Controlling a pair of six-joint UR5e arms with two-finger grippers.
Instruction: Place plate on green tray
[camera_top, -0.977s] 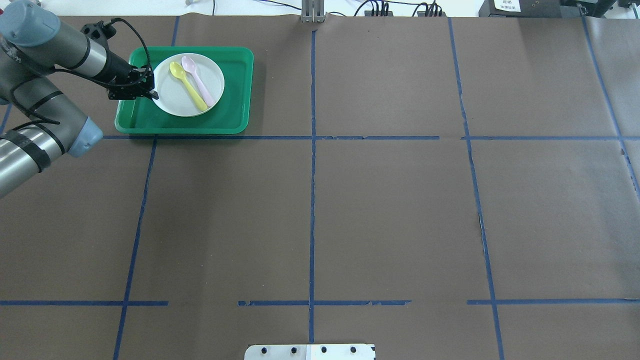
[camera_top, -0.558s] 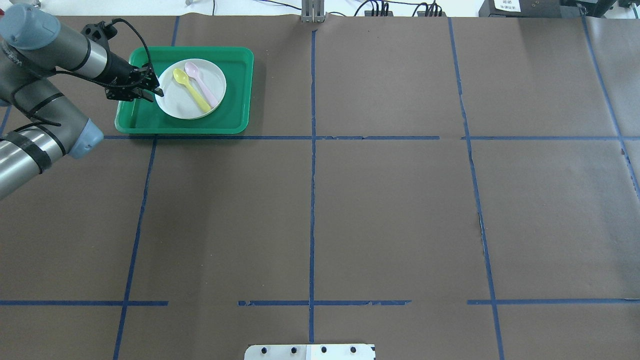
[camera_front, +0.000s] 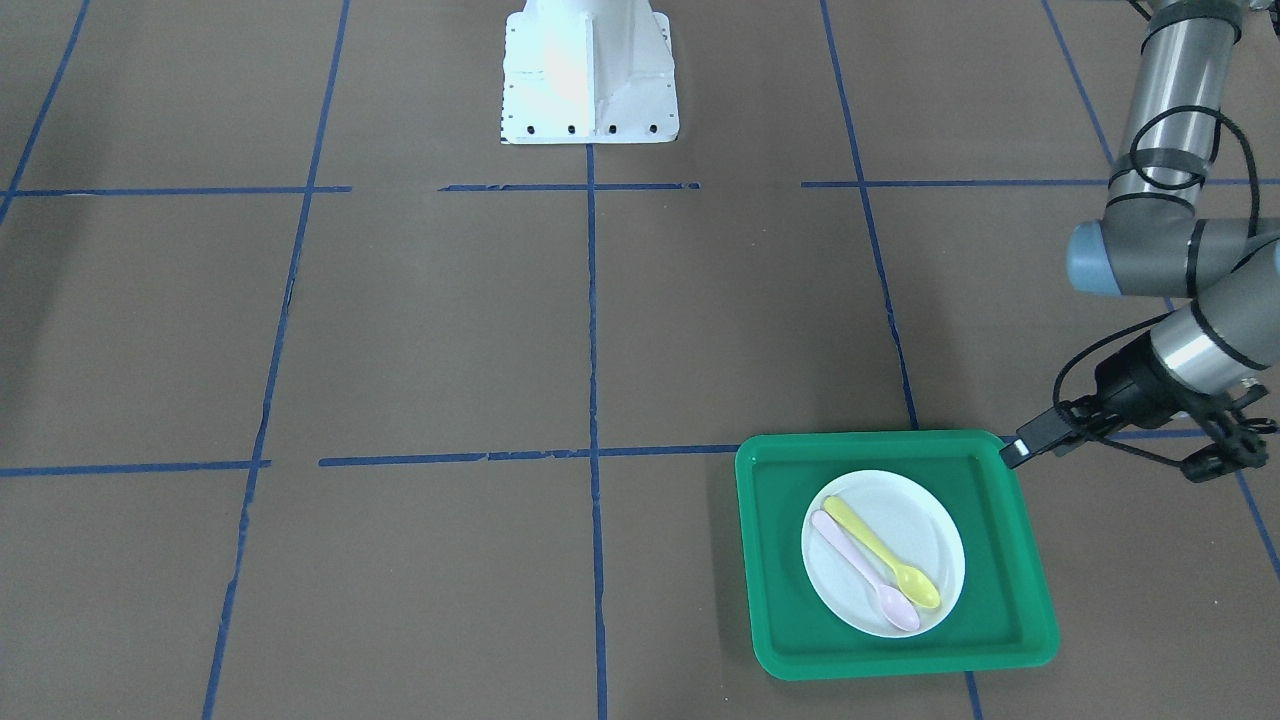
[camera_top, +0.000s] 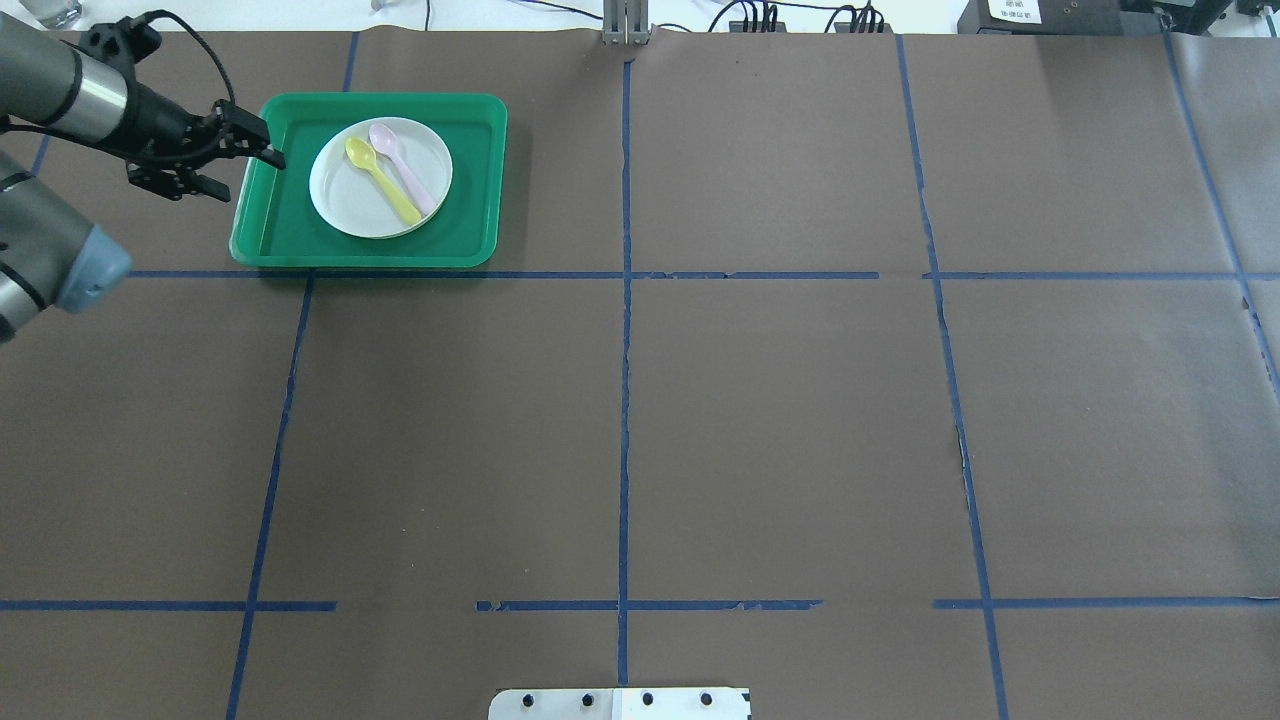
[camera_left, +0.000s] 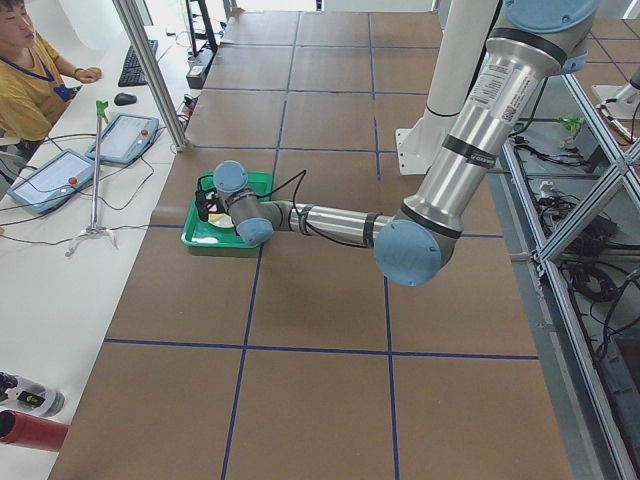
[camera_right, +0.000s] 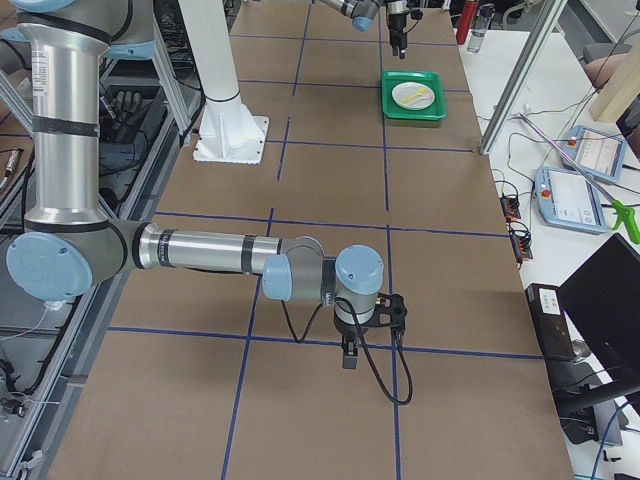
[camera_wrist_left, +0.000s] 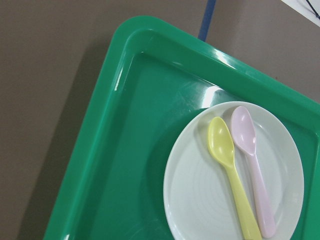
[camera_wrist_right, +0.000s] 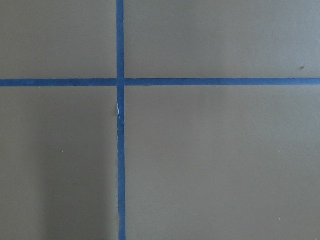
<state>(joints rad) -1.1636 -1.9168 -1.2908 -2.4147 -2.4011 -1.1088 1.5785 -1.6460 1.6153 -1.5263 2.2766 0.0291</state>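
Plate (camera_top: 345, 205) lies flat inside green tray (camera_top: 470, 225), about mid-tray, at far-left part of tabletop (camera_top: 800, 420) as robot sees it. On it, side by side: yellow spoon (camera_top: 357, 152) & pink spoon (camera_top: 381, 135).

L gripper (camera_top: 262, 145) is at tray's left rim, apart from plate, nothing in it. Its jaws are open; overhead & front cams look down on it, and L wrist cam frames only tray & plate.

L wrist cam alone gives fine detail: faint rings on plate, gloss on tray's rounded corner.

Ext left: L arm (camera_left: 330, 225) covers much of tray, so only a sliver of plate shows. An operator (camera_left: 30, 60) in yellow sits at the side desk.

R arm (camera_right: 200, 250) shows only in ext right. R gripper (camera_right: 347, 358) points down near a line of blue tape (camera_wrist_right: 120, 150), well apart from tray; whether clenched or released, can't tell. R wrist cam: just tabletop w/ a tape cross.
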